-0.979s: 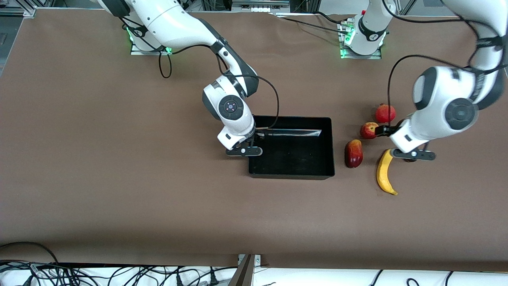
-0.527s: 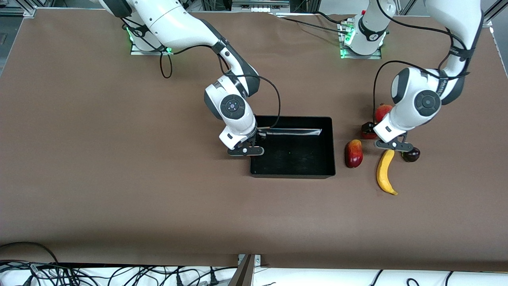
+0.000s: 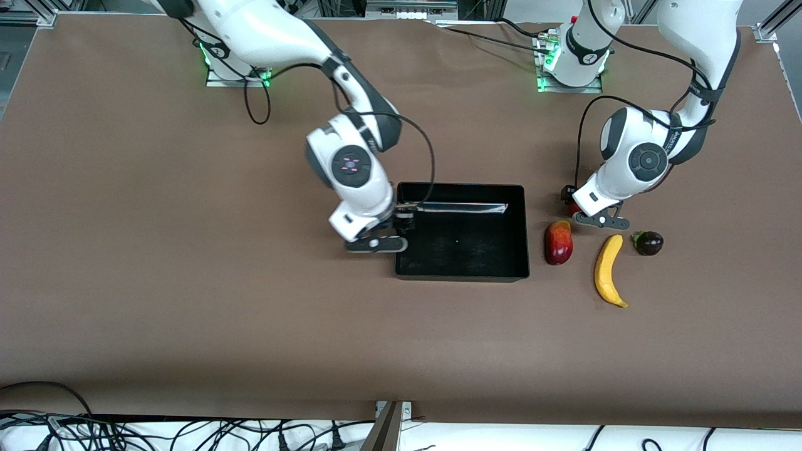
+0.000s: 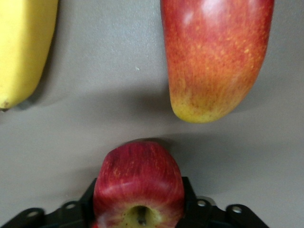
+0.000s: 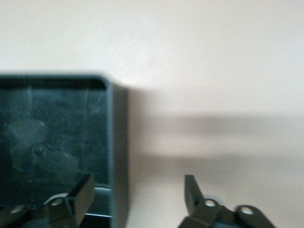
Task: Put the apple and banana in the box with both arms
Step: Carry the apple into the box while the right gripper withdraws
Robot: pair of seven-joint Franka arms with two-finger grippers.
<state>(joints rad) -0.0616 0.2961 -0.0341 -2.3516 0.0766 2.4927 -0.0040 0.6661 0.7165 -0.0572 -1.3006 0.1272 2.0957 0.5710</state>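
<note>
The apple (image 3: 571, 208) is nearly hidden under my left gripper (image 3: 572, 202). In the left wrist view the apple (image 4: 137, 185) sits on the table between the open fingers of that gripper (image 4: 138, 190), filling the gap. The banana (image 3: 608, 269) lies on the table nearer to the front camera than the apple, and its end shows in the left wrist view (image 4: 23, 47). The black box (image 3: 463, 275) stands mid-table. My right gripper (image 3: 403, 220) is open and empty, and in the right wrist view (image 5: 137, 190) it straddles the box wall (image 5: 116, 142) at a corner.
An oblong red-and-yellow fruit (image 3: 558, 242) lies between the box and the banana and also shows in the left wrist view (image 4: 216, 57). A small dark purple fruit (image 3: 648, 242) lies beside the banana toward the left arm's end. A plain red round fruit is hidden under the left arm.
My left arm has swung toward the box end and come down, bringing its gripper around the apple. My right arm has lifted a little at the box corner. The box has barely shifted.
</note>
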